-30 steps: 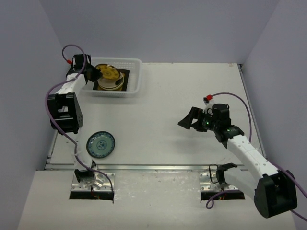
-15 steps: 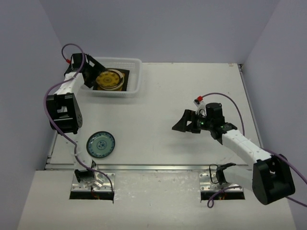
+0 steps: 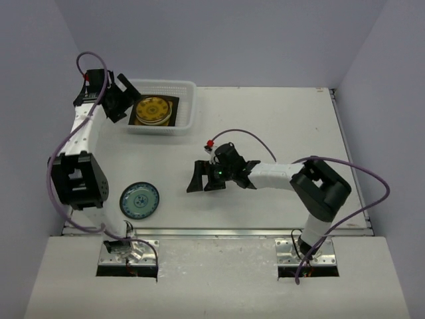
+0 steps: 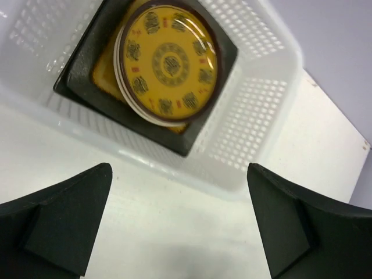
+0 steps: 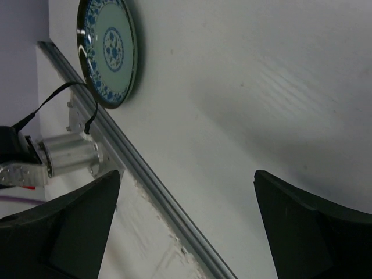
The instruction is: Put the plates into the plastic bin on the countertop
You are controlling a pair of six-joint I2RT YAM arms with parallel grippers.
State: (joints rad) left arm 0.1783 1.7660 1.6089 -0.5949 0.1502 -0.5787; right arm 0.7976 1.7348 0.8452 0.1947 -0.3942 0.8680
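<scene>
The plastic bin (image 3: pixel 193 101) (image 4: pixel 250 133) stands at the back left of the countertop (image 3: pixel 265 126). Inside it a yellow patterned round plate (image 3: pixel 153 108) (image 4: pixel 168 61) lies on a dark-rimmed square plate (image 4: pixel 87 72) with an amber centre. My left gripper (image 3: pixel 121 100) (image 4: pixel 179 174) hangs open and holds nothing, just outside the bin's left wall. A blue patterned plate (image 3: pixel 139 200) (image 5: pixel 107 49) lies flat near the front left edge. My right gripper (image 3: pixel 199 179) (image 5: pixel 187 174) is open and holds nothing, over bare table to the right of that plate and apart from it.
A metal rail (image 3: pixel 219 232) (image 5: pixel 145 180) runs along the table's near edge. The arm bases and their cables sit below it, with a silver motor housing (image 5: pixel 70 154) close to the blue plate. Grey walls close in the left, back and right sides.
My left gripper has opened, left the yellow plate in the bin and drawn back to the left. My right arm has swung left across the table toward the blue plate.
</scene>
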